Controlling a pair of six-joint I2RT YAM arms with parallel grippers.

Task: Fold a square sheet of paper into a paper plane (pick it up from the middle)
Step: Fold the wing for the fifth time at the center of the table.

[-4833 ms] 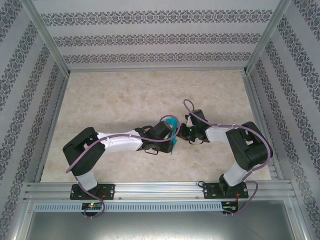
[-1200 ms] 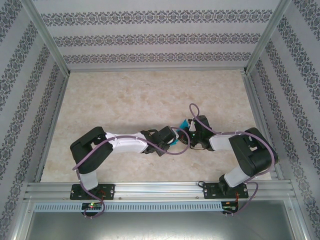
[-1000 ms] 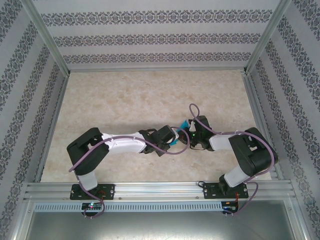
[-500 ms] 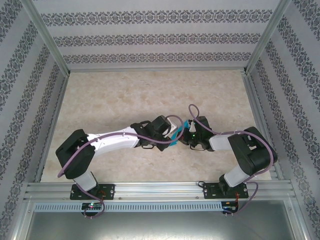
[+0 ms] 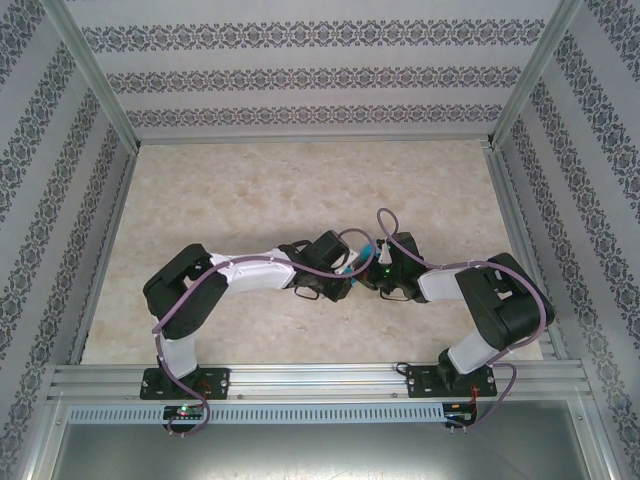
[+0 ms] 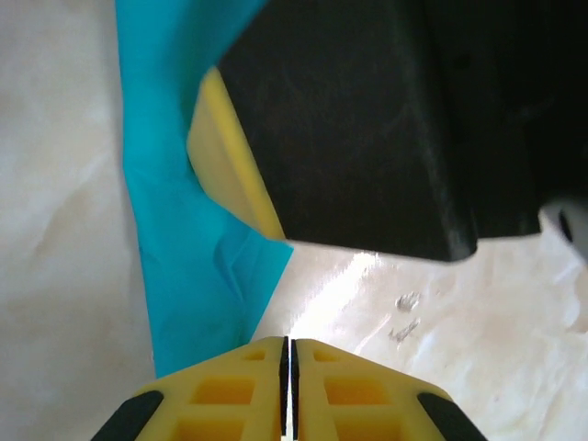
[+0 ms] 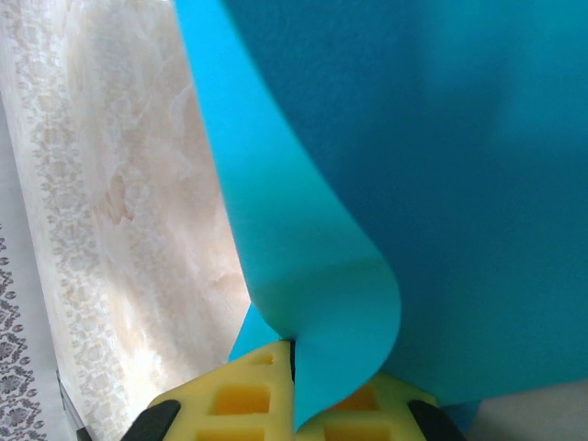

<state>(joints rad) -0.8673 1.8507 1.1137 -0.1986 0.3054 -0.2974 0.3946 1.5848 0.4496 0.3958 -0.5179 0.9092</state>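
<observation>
Down below, a pale stone-look table (image 5: 250, 190). All round it, walls (image 5: 300, 75) with dark flowery stripes, and silver posts (image 5: 95, 80) at the corners. Along the near edge, a metal rail (image 5: 320, 378) with both arm bases bolted on.

From the left, the left arm (image 5: 240, 272), white and black, reaching to the middle. At its tip the left gripper (image 6: 286, 354): yellow fingers pressed together, just a thin crack between. Right at the paper's edge; cannot tell if pinching it.

Over the middle of the table, between both grippers, the square sheet of paper (image 7: 413, 184), teal-blue, bent and curled over.

From the right, the right arm (image 5: 500, 300) and the right gripper (image 7: 294, 354), clamped tight on the paper's curled edge. From above, black gripper bodies in the way, hiding most of the sheet. Looped over the arms, purple cables (image 5: 382, 212).
</observation>
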